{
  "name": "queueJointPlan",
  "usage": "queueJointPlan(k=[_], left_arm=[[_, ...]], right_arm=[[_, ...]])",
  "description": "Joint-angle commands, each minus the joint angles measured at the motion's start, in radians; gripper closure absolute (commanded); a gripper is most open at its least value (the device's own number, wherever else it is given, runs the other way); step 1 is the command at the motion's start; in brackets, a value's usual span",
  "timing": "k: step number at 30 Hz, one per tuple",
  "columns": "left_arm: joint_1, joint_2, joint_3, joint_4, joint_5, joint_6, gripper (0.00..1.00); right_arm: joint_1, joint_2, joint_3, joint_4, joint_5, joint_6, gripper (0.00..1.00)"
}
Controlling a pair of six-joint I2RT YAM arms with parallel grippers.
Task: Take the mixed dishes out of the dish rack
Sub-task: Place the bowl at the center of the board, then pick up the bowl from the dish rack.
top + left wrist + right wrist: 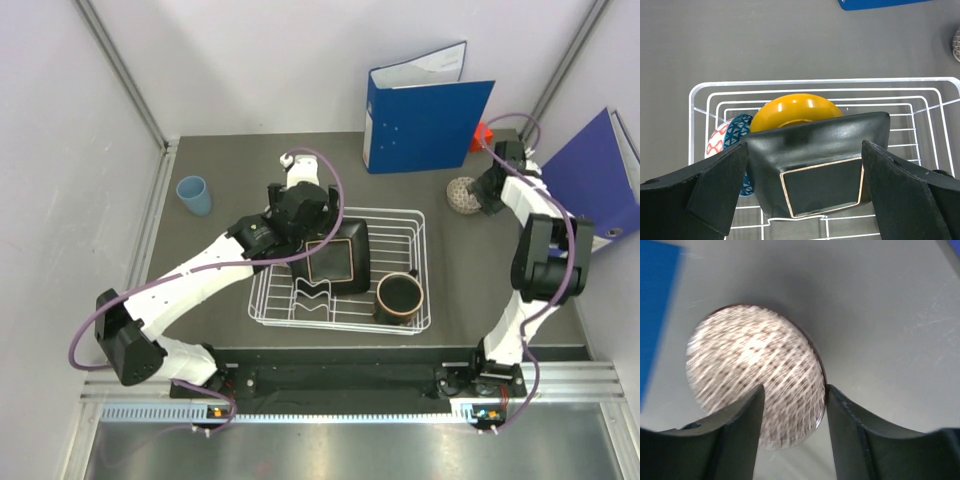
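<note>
Left claw (804,146) faces yellow dish (795,107) (hidden overhead)

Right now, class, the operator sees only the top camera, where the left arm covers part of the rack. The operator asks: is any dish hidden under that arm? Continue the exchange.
Observer: Yes. The left wrist view shows a yellow round dish standing behind the black square plate in the dish rack.
Operator: Is the left gripper closed on that plate?
Observer: No. Its fingers stand wide apart, one on each side of the plate.
Operator: And the right gripper?
Observer: The right wrist view shows its jaws apart over the edge of the speckled bowl.
</note>
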Motion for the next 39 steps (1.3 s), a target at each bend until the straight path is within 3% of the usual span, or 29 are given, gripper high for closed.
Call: queueJointPlan(k=[1, 6, 8, 14, 18, 20, 23, 28, 29, 33, 39], left_arm=[[0.003, -0.048, 0.01, -0.001, -0.028, 0.015, 0.01], [0.003, -0.05, 0.028, -0.032, -0.063, 0.032, 0.01], [0.005, -0.053, 0.028, -0.058, -0.108, 0.033, 0.01], [0.005, -0.073, -0.001, -0.095, -0.169, 0.029, 0.01], [0.005, -0.089, -0.029, -0.117, -0.261, -0.013, 0.16], [0.003, -0.094, -0.026, -0.156, -0.336, -0.033, 0.17], [0.005, -0.094, -0.007, -0.2, -0.379, -0.033, 0.18], [0.008, -0.016, 0.019, -0.318, -0.432, -0.086, 0.25], [0.008, -0.007, 0.008, -0.343, -0.436, -0.102, 0.32], [0.006, 0.028, -0.03, -0.332, -0.439, -0.128, 0.45], [0.008, 0.125, -0.024, -0.348, -0.462, -0.145, 0.51]], right_arm=[[0.004, -0.192, 0.021, 0.029, -0.071, 0.021, 0.44], [0.046, -0.339, 0.01, 0.001, -0.12, -0.031, 0.27], [0.077, -0.425, -0.022, -0.011, -0.088, -0.048, 0.01], [0.238, -0.644, -0.186, 0.05, -0.028, -0.12, 0.0], [0.461, -0.691, -0.211, 0.023, 0.12, -0.201, 0.01], [0.561, -0.712, -0.237, 0.024, 0.231, -0.205, 0.0], [0.617, -0.789, -0.35, 0.136, 0.246, -0.199, 0.0], [0.63, -0.857, -0.465, 0.221, 0.188, -0.235, 0.0], [0.631, -0.851, -0.462, 0.211, 0.188, -0.247, 0.0], [0.637, -0.837, -0.452, 0.181, 0.185, -0.269, 0.0], [0.636, -0.844, -0.479, 0.193, 0.184, -0.274, 0.0]])
